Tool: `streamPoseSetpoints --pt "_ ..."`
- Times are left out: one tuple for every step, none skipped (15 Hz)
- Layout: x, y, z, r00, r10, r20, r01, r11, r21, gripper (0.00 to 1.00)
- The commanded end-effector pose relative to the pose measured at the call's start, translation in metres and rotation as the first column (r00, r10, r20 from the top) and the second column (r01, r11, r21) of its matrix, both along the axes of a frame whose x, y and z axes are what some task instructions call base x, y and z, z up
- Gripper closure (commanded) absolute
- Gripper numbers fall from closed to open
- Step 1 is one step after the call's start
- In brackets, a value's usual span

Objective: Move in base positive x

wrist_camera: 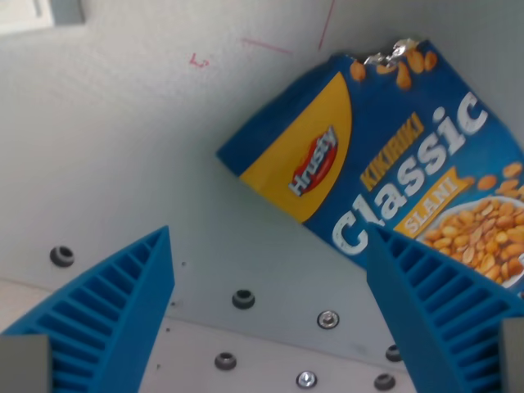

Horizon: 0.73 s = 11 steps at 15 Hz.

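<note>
White tabletop (123, 147) is filling most of the wrist view, with some faint red pen marks (266, 45) up top and a row of bolt holes (243, 299) running along a seam near the bottom. Over on the wrist view's right, a blue snack bag (393, 155) – "Kikiriki Classic", salted peanuts by the look of the print – is lying flat and skewed at an angle, its torn foil corner (393, 53) pointing toward the top edge.

The gripper (270, 270) is sitting wide open, nothing between the two ribbed blue fingers (123, 303). The right-hand finger is overlapping the bag's lower part in the picture, but I can't tell if it's actually touching or just hanging above it.

The task is only a move along base x, so the bag isn't really something that needs grabbing. Still, if anyone's wondering how it'd handle – I'm guessing light, crinkly and slick, with loose nuts shifting around inside, and already opened, so tipping it could spill. Pinching across a flat edge away from the tear looks like the safest hold. For the move itself, I'd just be watching that the right finger isn't dragging the bag along.
</note>
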State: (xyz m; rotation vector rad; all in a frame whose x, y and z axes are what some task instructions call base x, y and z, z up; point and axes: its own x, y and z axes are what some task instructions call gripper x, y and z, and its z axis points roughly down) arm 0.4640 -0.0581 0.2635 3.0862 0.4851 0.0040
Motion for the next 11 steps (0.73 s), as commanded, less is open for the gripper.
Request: streamPoseSetpoints --pt "0.018 -0.009 0.0 1.0 0.004 -0.019 -0.004 1.0 0.016 0.0" --pt "0.023 -0.01 0.0 1.0 0.004 -0.019 -0.004 1.0 0.016 0.0" --pt "0.029 -0.011 0.0 1.0 0.004 -0.019 -0.004 1.0 0.016 0.0" --pt "0.035 -0.013 0.0 1.0 0.004 -0.019 -0.004 1.0 0.016 0.0" --pt "0.041 -0.014 0.0 1.0 0.004 -0.019 -0.004 1.0 0.016 0.0" --pt "0.046 -0.015 0.0 1.0 0.004 -0.019 -0.004 1.0 0.016 0.0" --pt "0.052 -0.017 0.0 1.0 0.004 -0.019 -0.004 1.0 0.016 0.0" --pt "0.058 -0.018 -0.001 1.0 0.004 -0.019 -0.004 1.0 0.016 0.0" --pt "0.063 -0.019 -0.001 1.0 0.004 -0.019 -0.004 1.0 0.016 0.0" --pt "0.069 -0.021 -0.001 1.0 0.004 -0.019 -0.004 1.0 0.016 0.0" --pt "0.075 -0.022 -0.001 1.0 0.004 -0.019 -0.004 1.0 0.016 0.0"
